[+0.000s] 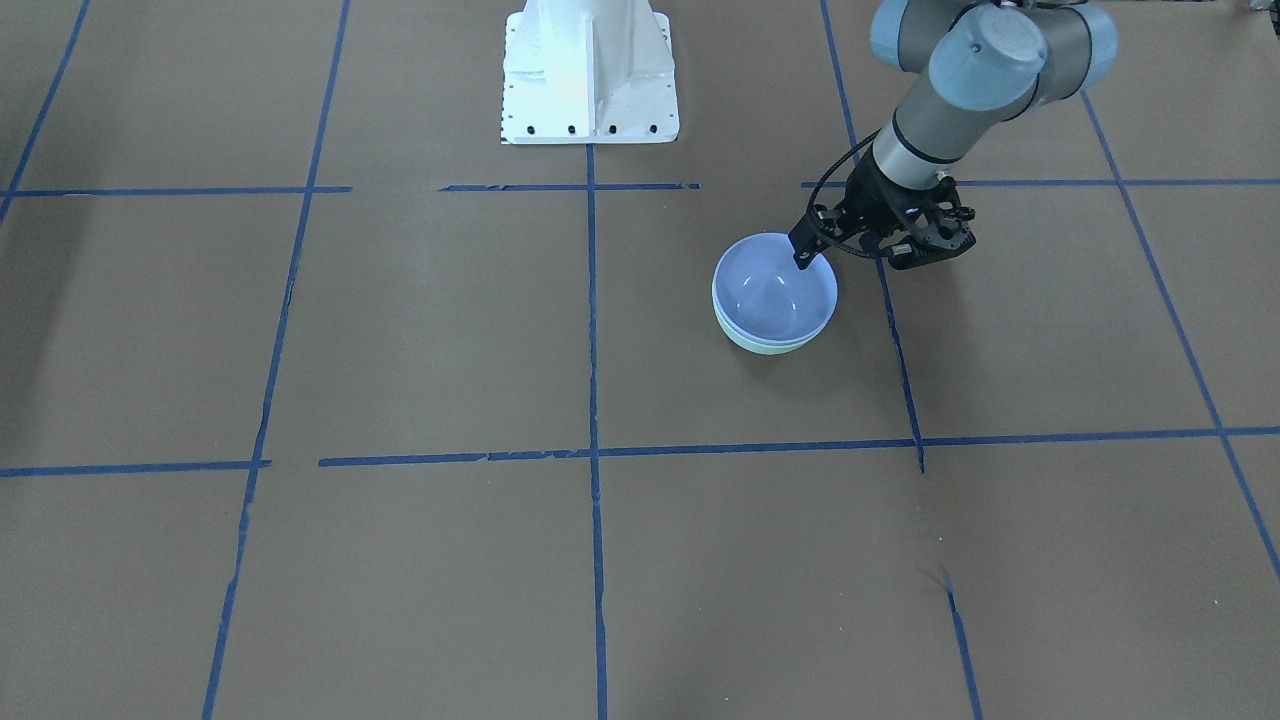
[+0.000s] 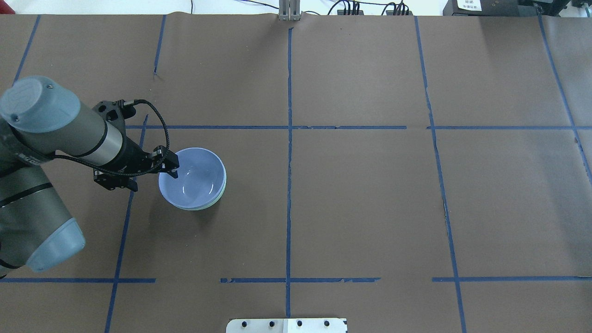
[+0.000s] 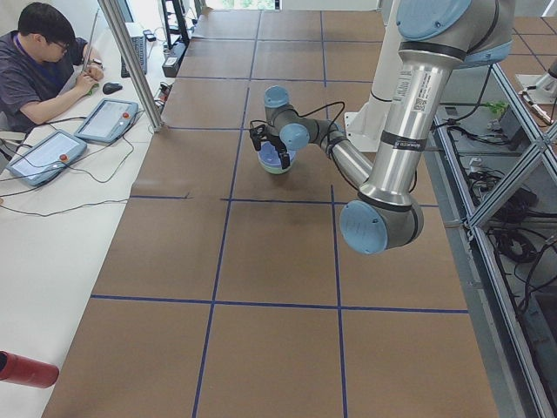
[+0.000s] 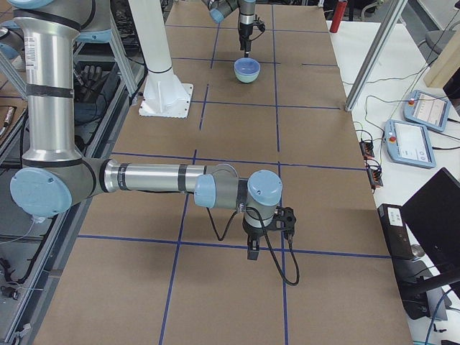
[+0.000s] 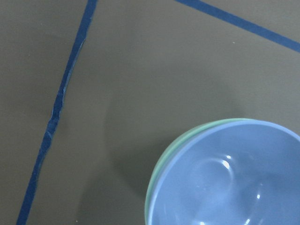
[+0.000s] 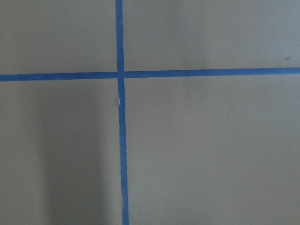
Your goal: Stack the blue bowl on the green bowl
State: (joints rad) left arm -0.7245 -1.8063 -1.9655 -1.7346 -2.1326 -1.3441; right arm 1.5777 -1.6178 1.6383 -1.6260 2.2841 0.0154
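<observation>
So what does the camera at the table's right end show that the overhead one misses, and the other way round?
Only the right-end view shows the right arm's pincer hanging above the table by a blue tape line, and the control tablets on the side bench. Only the overhead view looks straight down into the blue bowl, with the left pincer at its rim. Both show the blue bowl nested in the green bowl, with the left arm at it.

The blue bowl (image 1: 775, 290) and green bowl (image 1: 768, 347) are smooth and glossy with bright glints, while the table (image 1: 450, 330) wears matt brown paper crossed by blue tape (image 1: 592, 330).
</observation>
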